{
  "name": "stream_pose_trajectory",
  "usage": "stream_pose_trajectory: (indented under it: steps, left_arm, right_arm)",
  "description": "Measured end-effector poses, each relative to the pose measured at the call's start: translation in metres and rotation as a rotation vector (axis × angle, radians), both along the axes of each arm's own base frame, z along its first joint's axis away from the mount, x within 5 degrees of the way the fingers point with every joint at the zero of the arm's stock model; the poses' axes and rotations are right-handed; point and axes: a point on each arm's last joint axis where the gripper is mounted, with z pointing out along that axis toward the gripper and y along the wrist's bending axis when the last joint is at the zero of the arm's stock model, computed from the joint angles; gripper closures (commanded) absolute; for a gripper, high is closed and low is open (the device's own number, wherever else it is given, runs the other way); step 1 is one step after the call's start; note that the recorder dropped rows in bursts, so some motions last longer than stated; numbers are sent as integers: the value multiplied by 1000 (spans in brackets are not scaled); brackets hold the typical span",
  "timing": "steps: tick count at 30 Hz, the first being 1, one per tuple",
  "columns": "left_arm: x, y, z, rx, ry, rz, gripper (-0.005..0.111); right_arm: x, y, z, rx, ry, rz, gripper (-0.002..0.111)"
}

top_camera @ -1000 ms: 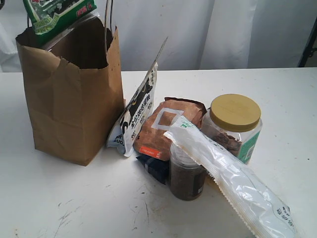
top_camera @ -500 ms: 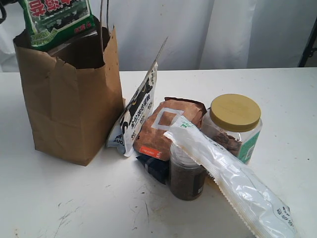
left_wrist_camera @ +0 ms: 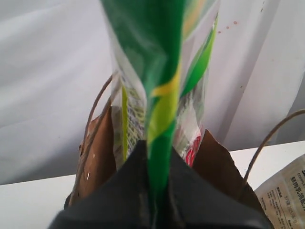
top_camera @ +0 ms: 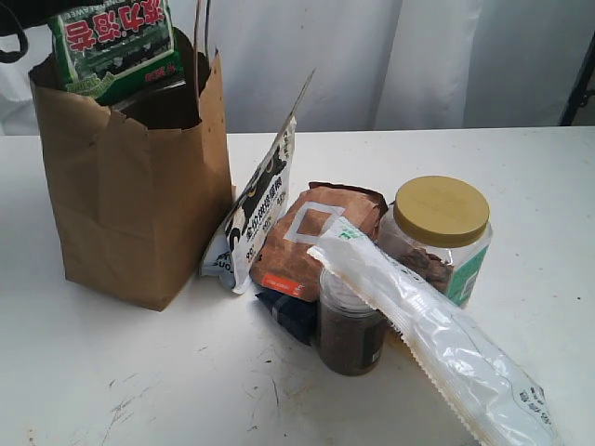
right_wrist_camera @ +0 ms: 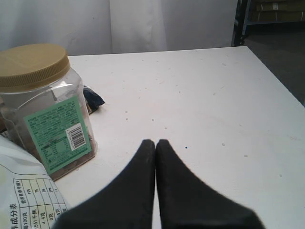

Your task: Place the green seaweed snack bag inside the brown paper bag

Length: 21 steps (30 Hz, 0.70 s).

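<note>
The green seaweed snack bag (top_camera: 113, 46) hangs over the open mouth of the brown paper bag (top_camera: 139, 204) at the far left, its lower edge just inside the rim. My left gripper (left_wrist_camera: 157, 152) is shut on the edge of the green seaweed snack bag (left_wrist_camera: 157, 62), with the brown paper bag (left_wrist_camera: 100, 162) below it and twine handles on both sides. In the exterior view the left gripper is mostly cut off at the top corner. My right gripper (right_wrist_camera: 156, 143) is shut with nothing in it, low over the white table (right_wrist_camera: 214, 95).
Beside the paper bag lean a white-and-black pouch (top_camera: 256, 214) and a reddish-brown crinkled packet (top_camera: 311, 237). A long clear plastic packet (top_camera: 437, 344) lies across a small dark jar (top_camera: 351, 325). A yellow-lidded jar (top_camera: 439, 232) stands to the right.
The green seaweed snack bag has turned more upright and come lower into the mouth of the paper bag. The right arm has not moved.
</note>
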Motion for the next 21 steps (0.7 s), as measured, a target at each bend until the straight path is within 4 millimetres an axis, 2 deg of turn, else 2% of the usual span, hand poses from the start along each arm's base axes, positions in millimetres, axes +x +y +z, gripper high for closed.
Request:
stream_pose_trajectory:
  steps: [3,18,21]
  left_arm:
    - [0,0,0,0,0,0,83]
    - [0,0,-1,2,7,-1,83]
    - [-6,1,6,-13,-8,0,83]
  right_arm:
    - [0,0,0,0,0,0,108]
    - [0,0,0,0,0,0,108]
    - [0,0,0,0,0,0,108]
